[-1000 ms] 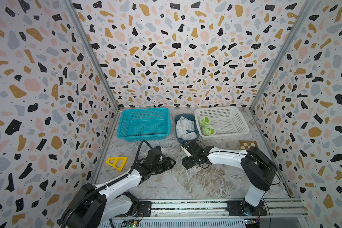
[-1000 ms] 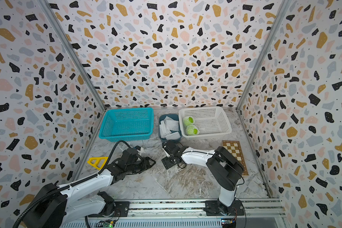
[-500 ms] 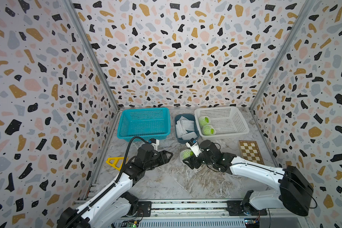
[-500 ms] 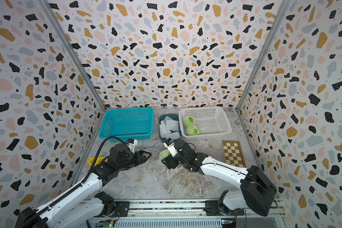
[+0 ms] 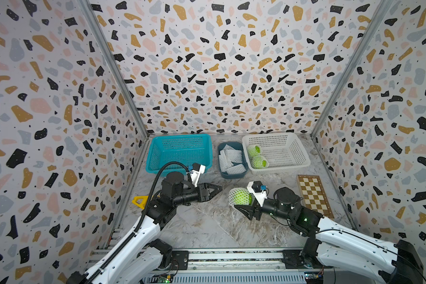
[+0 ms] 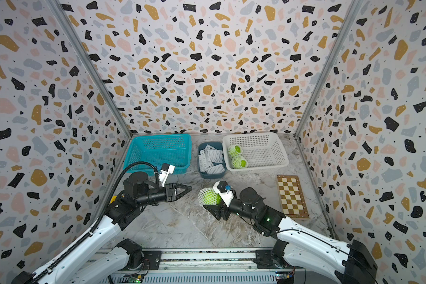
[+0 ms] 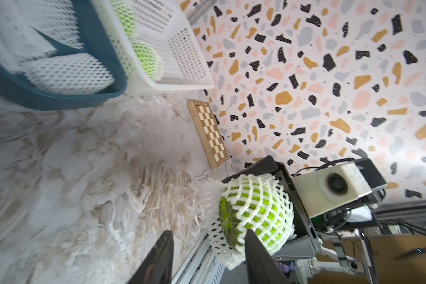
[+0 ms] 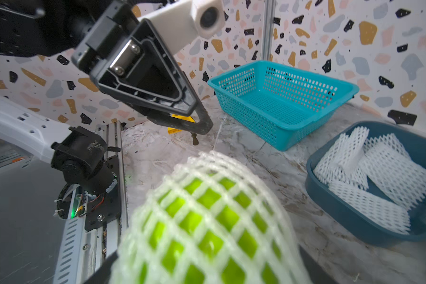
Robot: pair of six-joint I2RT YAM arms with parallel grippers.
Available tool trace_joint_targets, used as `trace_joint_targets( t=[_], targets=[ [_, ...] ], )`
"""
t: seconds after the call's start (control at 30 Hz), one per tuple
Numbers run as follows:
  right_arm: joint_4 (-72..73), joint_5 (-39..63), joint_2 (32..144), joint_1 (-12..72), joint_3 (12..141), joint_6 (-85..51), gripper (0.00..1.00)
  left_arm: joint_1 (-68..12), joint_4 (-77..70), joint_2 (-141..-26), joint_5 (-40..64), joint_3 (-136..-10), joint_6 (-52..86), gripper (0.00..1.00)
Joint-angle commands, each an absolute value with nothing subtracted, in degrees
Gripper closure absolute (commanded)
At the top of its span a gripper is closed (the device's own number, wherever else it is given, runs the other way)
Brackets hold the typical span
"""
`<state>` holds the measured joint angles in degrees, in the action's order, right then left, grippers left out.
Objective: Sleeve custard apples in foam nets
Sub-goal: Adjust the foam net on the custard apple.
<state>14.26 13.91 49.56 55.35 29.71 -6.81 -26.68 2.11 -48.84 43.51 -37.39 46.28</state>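
Observation:
A green custard apple (image 5: 240, 196) (image 6: 208, 196) wrapped in a white foam net hangs just above the table's middle. My right gripper (image 5: 239, 199) is shut on it from the right, and the fruit (image 8: 207, 221) fills the right wrist view. My left gripper (image 5: 220, 188) (image 7: 207, 246) points at the fruit (image 7: 256, 211) from the left, a short gap away, open and empty. Two more netted custard apples (image 5: 253, 151) (image 5: 259, 162) lie in the white basket (image 5: 293, 152). Spare foam nets (image 5: 231, 159) (image 8: 379, 177) fill the dark blue tray (image 5: 234, 175).
A teal basket (image 5: 180, 152) (image 8: 280, 103) stands at the back left. A wooden chessboard (image 5: 314, 198) (image 7: 209, 135) lies by the right wall. A yellow triangle (image 5: 139, 201) sits by the left wall, behind my left arm. Patterned walls close in three sides.
Both arms have risen from the table's middle. The right gripper now carries the netted fruit in the air, slightly further right. The left gripper's jaws have narrowed and stand clear of the fruit.

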Motion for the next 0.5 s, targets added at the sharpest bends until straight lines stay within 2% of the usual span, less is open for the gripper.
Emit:
trace_joint_targets(
  t=[0.0, 0.27, 0.47],
  targets=[
    [18.21, 13.25, 47.36, 56.83, 29.04, -4.7, 0.24, -26.61, -4.41, -49.82, 51.5, -39.7, 47.79, 0.52],
    [18.73, 11.91, 46.65, 57.31, 28.74, -4.46, 0.24, -31.41, -7.13, -52.85, 53.44, -40.87, 48.52, 0.5],
    [18.72, 11.18, 46.67, 57.36, 28.76, -4.48, 0.24, -32.58, -10.19, -52.91, 53.62, -40.21, 49.67, 0.53]
  ],
)
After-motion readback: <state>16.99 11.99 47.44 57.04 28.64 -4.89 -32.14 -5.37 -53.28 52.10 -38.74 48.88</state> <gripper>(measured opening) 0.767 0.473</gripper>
